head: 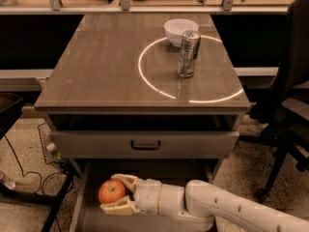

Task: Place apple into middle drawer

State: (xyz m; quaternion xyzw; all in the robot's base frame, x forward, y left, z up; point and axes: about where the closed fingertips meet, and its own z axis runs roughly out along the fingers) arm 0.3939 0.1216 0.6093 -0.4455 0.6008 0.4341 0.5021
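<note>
Clasping apple (pixel 111 191), claw (pixel 109 194) hangs (over middle drawer (pixel 94 222)).

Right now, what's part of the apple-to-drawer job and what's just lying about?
Job: apple; end effector shut on it; open middle drawer beneath.
Lying about: silver can and white bowl on the tabletop; closed drawer front; chair.
</note>
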